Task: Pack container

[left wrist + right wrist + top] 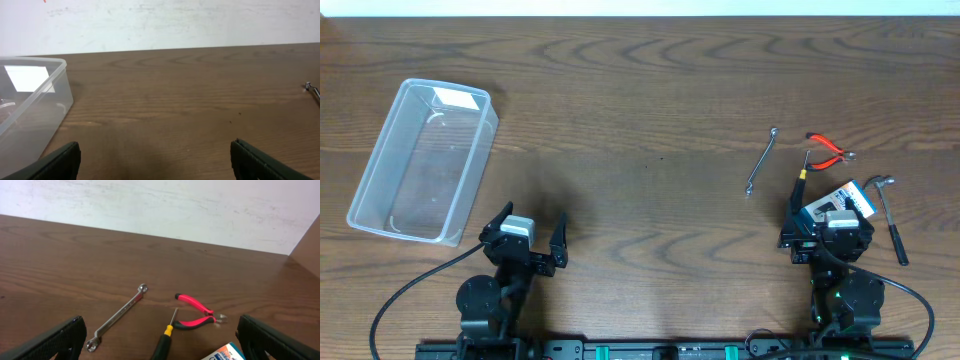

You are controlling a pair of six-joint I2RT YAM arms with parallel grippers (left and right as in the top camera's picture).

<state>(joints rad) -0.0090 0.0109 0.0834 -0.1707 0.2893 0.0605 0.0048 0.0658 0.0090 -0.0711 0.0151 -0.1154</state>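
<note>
**Both jaws open; container by the left edge, tools by the right**

From overhead I see the clear plastic container (420, 165) lying on the wooden counter (650, 110), close to its left edge and set at a slant, with nothing in it. My left gripper (534, 214) sits by the front edge, just beside the container's near right corner. Its jaws are spread wide and hold nothing. My right gripper (828, 208) is toward the front right corner, jaws likewise spread and empty, and it partly covers a blue-and-white box (855, 195). Around it lie a wrench (761, 160), red pliers (830, 150), a screwdriver (802, 172) and a hammer (892, 220), all well apart from the container.

On the left wrist view, the dark fingers (60, 162) stand far apart with bare wood between them. The container is at the left, and the wrench's end just shows at the right.

On the right wrist view, the fingers (275, 340) are again far apart. The wrench, screwdriver and pliers lie ahead. I cannot tell whether the screwdriver touches the pliers.
</note>
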